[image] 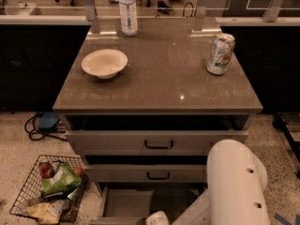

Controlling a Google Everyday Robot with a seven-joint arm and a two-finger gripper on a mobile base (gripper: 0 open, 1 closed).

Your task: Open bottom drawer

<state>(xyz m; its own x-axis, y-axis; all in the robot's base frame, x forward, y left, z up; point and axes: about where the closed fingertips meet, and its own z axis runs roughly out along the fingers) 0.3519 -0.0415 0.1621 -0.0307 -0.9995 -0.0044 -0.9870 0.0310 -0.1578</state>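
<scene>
The bottom drawer (125, 203) stands pulled out below the two upper drawers. Its plain grey tray shows, and its front lies at the lower edge of the camera view, with the handle out of sight. The middle drawer (140, 173) and the top drawer (159, 142) are shut, each with a black bar handle. My white arm (234, 186) comes in from the lower right and reaches down over the open drawer. A small white rounded part of my gripper (157, 218) shows at the bottom edge. The rest of my gripper is below the view and does not show.
The brown cabinet top (159, 78) bears a white bowl (104, 63), a water bottle (128, 11) and a drink can (220, 54). A wire basket of snacks (49, 189) stands on the floor at left, with cables (40, 128) behind it.
</scene>
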